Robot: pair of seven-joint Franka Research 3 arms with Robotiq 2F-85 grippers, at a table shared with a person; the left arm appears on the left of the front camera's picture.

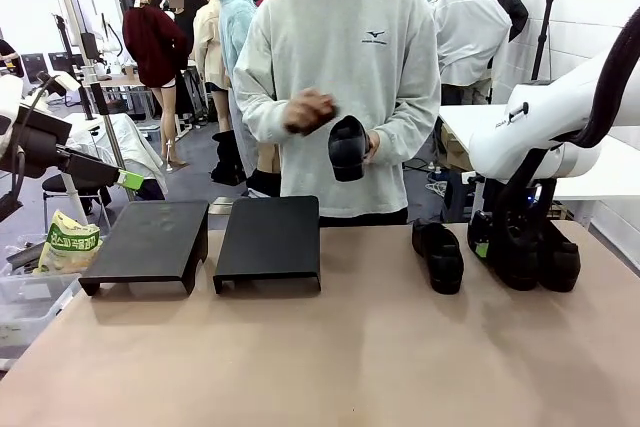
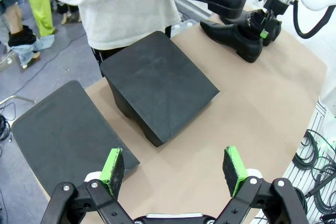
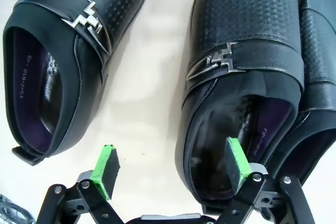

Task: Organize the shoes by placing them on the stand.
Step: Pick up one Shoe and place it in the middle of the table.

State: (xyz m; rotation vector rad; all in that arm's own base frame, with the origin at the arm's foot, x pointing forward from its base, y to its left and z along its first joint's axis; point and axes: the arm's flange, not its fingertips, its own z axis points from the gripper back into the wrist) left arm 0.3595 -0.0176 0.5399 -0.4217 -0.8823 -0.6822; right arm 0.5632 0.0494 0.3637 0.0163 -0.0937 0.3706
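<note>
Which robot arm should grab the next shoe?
Right. The right gripper, open, straddles a shoe's edge, one finger inside the opening. The left gripper hangs open by the stands, far from the shoes.

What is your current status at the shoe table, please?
Left gripper open, facing two matte black flat stands. Right gripper open, fingers straddling the side wall of a black perforated leather buckle shoe. Person at far side holds another black shoe.
</note>
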